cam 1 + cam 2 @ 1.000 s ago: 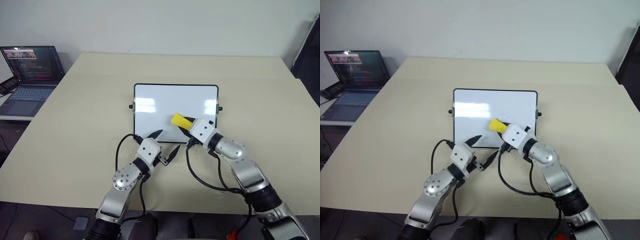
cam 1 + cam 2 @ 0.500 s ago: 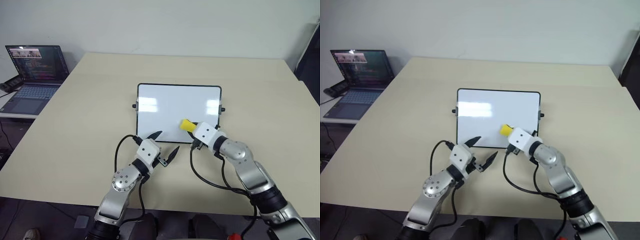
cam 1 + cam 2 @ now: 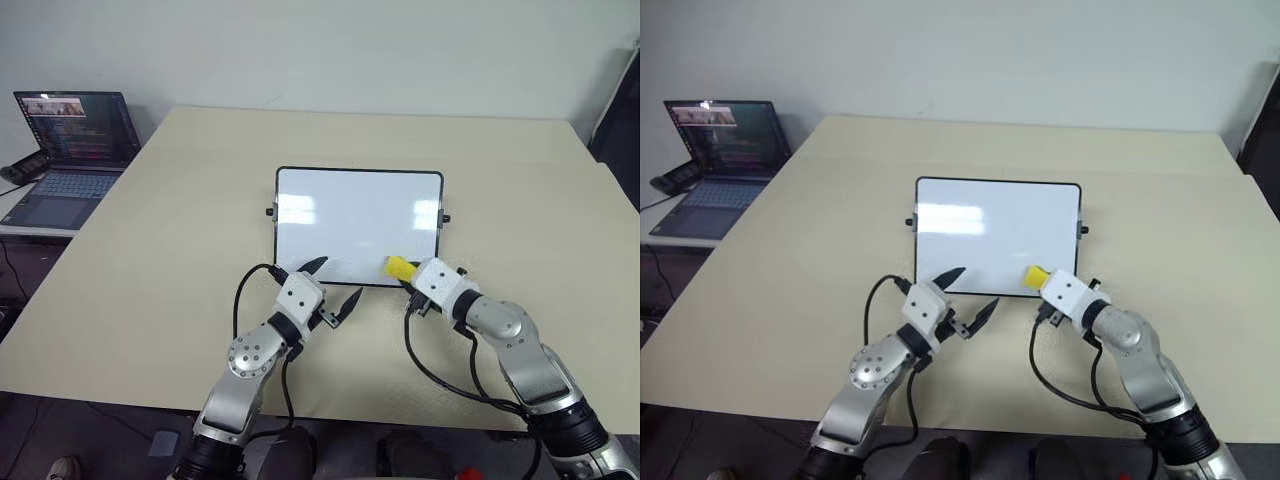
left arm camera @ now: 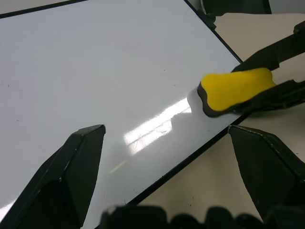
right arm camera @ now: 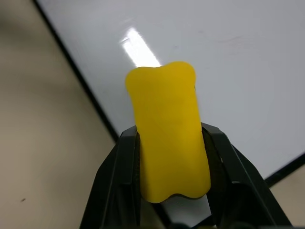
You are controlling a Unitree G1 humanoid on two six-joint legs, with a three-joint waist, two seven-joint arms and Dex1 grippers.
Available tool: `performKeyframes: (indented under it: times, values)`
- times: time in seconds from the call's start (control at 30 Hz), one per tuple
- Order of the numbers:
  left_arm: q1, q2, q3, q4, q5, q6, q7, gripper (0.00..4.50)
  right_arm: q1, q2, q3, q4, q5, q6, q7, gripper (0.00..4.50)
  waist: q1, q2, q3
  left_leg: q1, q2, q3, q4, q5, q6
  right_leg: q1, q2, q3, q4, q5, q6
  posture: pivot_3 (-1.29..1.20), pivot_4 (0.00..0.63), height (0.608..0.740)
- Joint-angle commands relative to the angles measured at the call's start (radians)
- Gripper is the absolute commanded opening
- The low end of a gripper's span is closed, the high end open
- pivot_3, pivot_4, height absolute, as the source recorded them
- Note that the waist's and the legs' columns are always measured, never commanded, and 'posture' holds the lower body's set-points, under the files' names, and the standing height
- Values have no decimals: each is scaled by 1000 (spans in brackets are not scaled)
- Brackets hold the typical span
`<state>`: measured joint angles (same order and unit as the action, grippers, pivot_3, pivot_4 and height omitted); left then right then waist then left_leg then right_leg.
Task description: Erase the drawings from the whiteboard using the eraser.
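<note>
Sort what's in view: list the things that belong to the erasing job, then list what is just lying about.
For the job:
- whiteboard
- eraser, clamped in the right gripper
- left gripper, open at the board's near edge

Lying about:
- laptop
- table

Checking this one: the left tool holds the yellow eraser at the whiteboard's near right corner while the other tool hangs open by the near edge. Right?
Not quite. The right tool, not the left, is shut on the yellow eraser at the whiteboard's near right corner; the right wrist view shows it clamped between the fingers. The left tool is the one hanging open by the near edge.
</note>
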<state>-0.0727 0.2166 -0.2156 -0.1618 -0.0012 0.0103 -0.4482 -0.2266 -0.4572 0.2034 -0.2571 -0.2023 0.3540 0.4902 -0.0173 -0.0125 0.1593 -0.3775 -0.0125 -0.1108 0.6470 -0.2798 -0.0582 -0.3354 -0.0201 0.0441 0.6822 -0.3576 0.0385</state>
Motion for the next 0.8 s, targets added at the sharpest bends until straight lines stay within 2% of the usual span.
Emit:
performKeyframes:
  times: [0.03, 0.37, 0.53, 0.8]
  values:
    - [-12, -4, -8, -25, -5, -13, -3, 4500, -51, 34, -56, -16, 28, -94, -55, 1372, -4, 0, 0, -1, 0, 0, 0, 0, 0, -1, 0, 0, 0, 0, 0, 0, 150, 740]
    - [-14, -1, -8, -27, -5, -12, -1, 4500, -132, 97, 30, 94, -26, -143, -80, 1372, -12, 0, 0, -3, 1, 2, -1, 1, -1, -4, 0, 0, -1, 0, 0, 0, 150, 740]
    - [0, -1, -10, -44, -2, -6, 6, 4500, -117, 56, 115, 152, -110, -51, -33, 1372, -12, 1, 0, -3, 1, 2, -1, 1, -1, -4, 0, 0, -1, 0, 0, 0, 150, 740]
    - [-1, -1, -9, -47, -3, -3, 8, 4500, -32, -27, 64, 84, -107, 31, 5, 1372, -4, 0, 0, 0, 0, -1, 0, 0, 0, 1, 0, 0, 0, 0, 0, 0, 150, 740]
